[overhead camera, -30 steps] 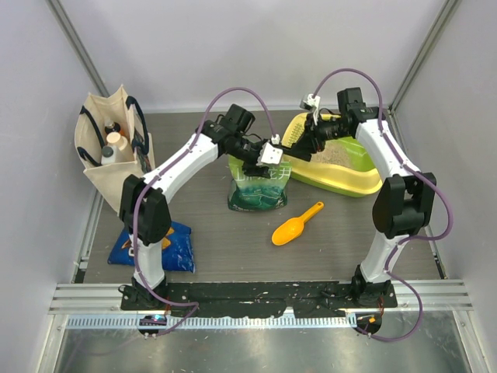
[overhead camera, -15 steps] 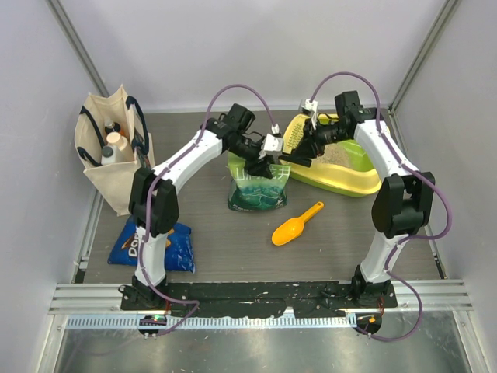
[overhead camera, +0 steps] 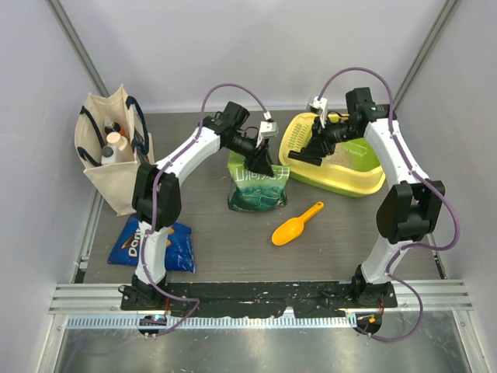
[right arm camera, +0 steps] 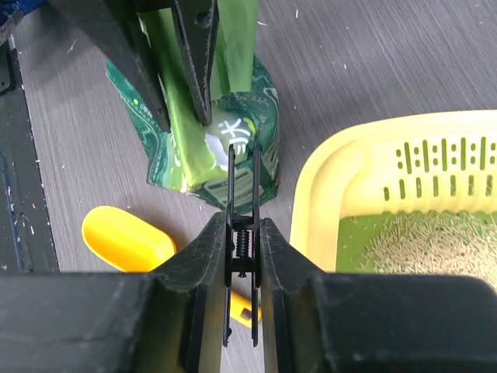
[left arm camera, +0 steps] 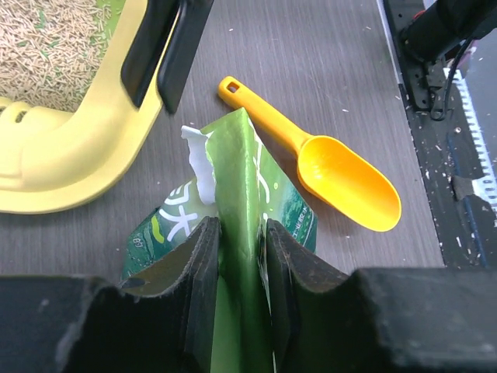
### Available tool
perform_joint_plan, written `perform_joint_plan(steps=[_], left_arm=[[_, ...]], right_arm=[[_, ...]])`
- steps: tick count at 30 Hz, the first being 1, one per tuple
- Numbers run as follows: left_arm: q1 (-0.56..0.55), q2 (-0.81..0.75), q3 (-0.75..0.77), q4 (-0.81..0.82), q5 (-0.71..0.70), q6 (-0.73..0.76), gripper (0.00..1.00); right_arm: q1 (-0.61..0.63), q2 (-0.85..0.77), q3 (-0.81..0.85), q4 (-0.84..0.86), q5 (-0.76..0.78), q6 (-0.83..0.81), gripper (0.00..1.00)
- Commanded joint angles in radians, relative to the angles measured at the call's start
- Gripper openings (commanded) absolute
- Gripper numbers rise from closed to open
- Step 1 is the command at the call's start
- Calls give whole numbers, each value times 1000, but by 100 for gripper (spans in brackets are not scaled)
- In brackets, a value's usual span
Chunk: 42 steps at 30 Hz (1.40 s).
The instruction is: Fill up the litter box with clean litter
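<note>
The litter box (overhead camera: 345, 185) stands at the back right, yellow-rimmed with a green basin; clean litter (left arm camera: 46, 47) lies in it, also seen in the right wrist view (right arm camera: 435, 241). A green pouch (overhead camera: 260, 190) stands upright left of the box. My left gripper (left arm camera: 237, 225) is closing on the pouch's folded top edge (left arm camera: 241, 163), one pad on each side. Just right of the pouch top, over the box's near-left corner, my right gripper (right arm camera: 243, 221) is shut on a thin black spring clip (right arm camera: 243, 194). In the top view the two grippers (overhead camera: 260, 165) (overhead camera: 303, 155) are close together.
An orange scoop (overhead camera: 297, 224) lies on the table in front of the pouch and box. A canvas tote (overhead camera: 112, 151) with bottles stands at the back left. A blue chip bag (overhead camera: 155, 245) lies by the left arm's base. Walls and frame posts enclose the table.
The left gripper turned in place over the pouch top and narrowed onto it. The right arm drew slightly right and up, the clip still in it.
</note>
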Motion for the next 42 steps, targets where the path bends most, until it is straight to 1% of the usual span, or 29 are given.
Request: perform_joint_plan(steps=[1,2,4,5,8,13,18,25,32,42], left_arm=[[3,33,18,-8,75,-60,30],[3,27,16,1,75,-55,28],[3,21,9,9,69,-40,23],[3,21,10,9,69,-34,15],[2,24,12,-4,66,-22,5],[-3,14,6,-8,55,-3,6],[-5,14,12,-16,52,6,3],[-5,13,15,-24,46,15,2],[-5,16,19,-24,42,15,2],[-5,17,19,-17,38,7,1]], right_arm=[[-12,-65,80,-205,-3,-201,2],[-12,-72,74,-249,0,-238,2],[-10,-82,60,-277,15,-308,2],[-10,-82,55,-320,20,-340,2],[-5,-85,54,-330,36,-385,2],[13,-86,60,-277,52,-368,2],[33,-86,38,-210,76,-329,2],[54,-91,11,-121,84,-276,2],[84,-68,8,-145,89,-310,2],[131,-42,9,-138,86,-308,2]])
